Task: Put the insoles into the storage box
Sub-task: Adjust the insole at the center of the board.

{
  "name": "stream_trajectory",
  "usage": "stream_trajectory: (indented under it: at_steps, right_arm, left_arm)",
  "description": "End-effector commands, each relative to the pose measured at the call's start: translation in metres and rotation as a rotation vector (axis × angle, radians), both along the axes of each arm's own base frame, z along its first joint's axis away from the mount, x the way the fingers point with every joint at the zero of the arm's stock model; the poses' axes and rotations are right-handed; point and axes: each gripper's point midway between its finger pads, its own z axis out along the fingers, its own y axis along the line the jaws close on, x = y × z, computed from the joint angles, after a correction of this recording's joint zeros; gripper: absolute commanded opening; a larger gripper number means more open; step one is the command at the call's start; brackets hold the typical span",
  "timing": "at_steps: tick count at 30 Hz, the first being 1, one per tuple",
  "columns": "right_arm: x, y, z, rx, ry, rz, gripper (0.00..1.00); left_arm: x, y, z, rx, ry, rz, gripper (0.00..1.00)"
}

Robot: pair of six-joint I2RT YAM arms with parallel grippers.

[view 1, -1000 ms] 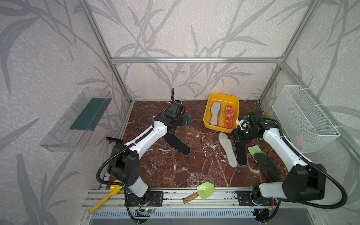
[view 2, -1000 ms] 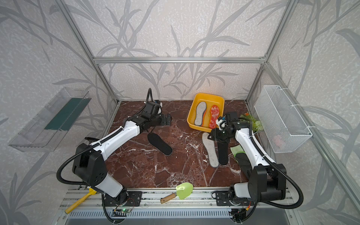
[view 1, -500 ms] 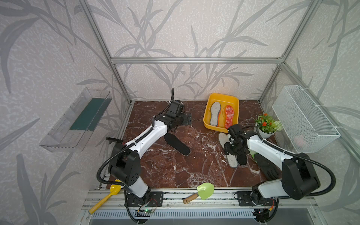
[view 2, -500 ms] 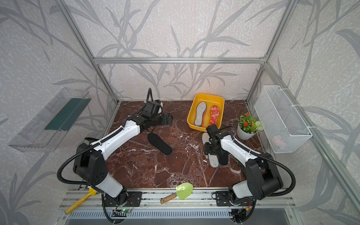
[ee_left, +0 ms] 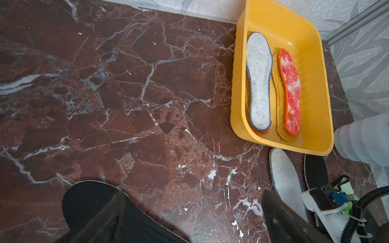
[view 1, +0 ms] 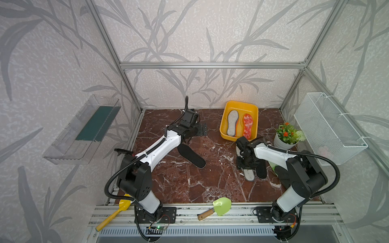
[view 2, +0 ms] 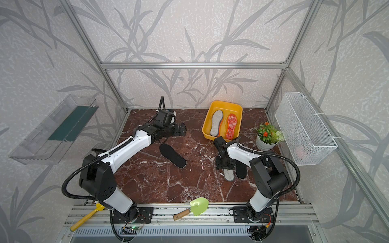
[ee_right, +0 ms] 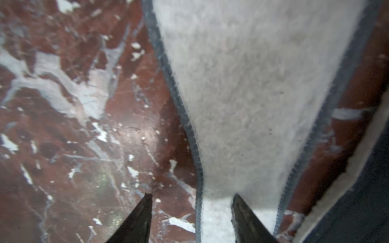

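Note:
The yellow storage box (view 1: pixel 240 103) (view 2: pixel 226 103) (ee_left: pixel 284 147) stands at the back right. In it lie a grey felt insole (ee_left: pixel 259 80), a red-white insole (ee_left: pixel 290 92) and a yellow-orange one (ee_left: pixel 279 98). On the floor lie a black insole (view 1: pixel 191 155), another grey felt insole (view 1: pixel 249 174) and a black one (view 1: pixel 261 171) beside it. My right gripper (ee_right: pixel 191 210) hangs open low over the grey insole (ee_right: pixel 252 84), its jaws astride one long edge. My left gripper (view 1: pixel 201 132) is wide open above bare floor, with nothing between its fingers.
A potted plant (view 1: pixel 287 136) stands right of the box. A white wire basket (view 1: pixel 328 128) hangs on the right wall and a clear bin (view 1: pixel 84 128) on the left wall. A green trowel (view 1: pixel 219 207) and a yellow shovel (view 1: pixel 117 212) lie on the front rail.
My right arm has swung from beside the plant toward the front and down over the grey insole on the floor, which uncovers the plant. The left arm has not moved.

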Motion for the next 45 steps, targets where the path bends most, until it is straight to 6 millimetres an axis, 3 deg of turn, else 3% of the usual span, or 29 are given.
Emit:
stream_trajectory:
  at_steps: [1,6,9,16,21,34,45]
  right_arm:
    - [-0.009,0.029,-0.018,0.091,0.068,0.028,0.59]
    - [-0.021,0.053,-0.020,0.122,0.067,0.137,0.58]
    - [-0.024,0.057,-0.016,0.125,0.038,0.167,0.58]
    - [-0.002,0.046,0.012,0.096,-0.130,0.089,0.58]
    - [0.013,0.027,0.029,0.011,-0.205,0.031,0.58]
    - [0.032,-0.024,0.025,-0.055,-0.198,-0.081,0.55]
    - [0.037,-0.007,0.000,-0.035,-0.165,-0.109,0.55]
  left_arm:
    - [-0.002,0.007,0.006,0.008,-0.003,0.020,0.99]
    - [-0.004,0.013,0.004,0.034,-0.001,0.034,0.99]
    - [-0.003,0.012,0.005,0.035,-0.005,0.032,0.99]
    - [-0.002,0.008,0.005,0.020,-0.004,0.022,0.99]
    - [-0.001,0.008,0.005,0.029,-0.001,0.016,0.99]
    - [0.003,0.004,0.002,0.030,0.010,0.008,0.99]
    - [0.003,0.005,0.001,0.037,0.016,0.011,0.99]
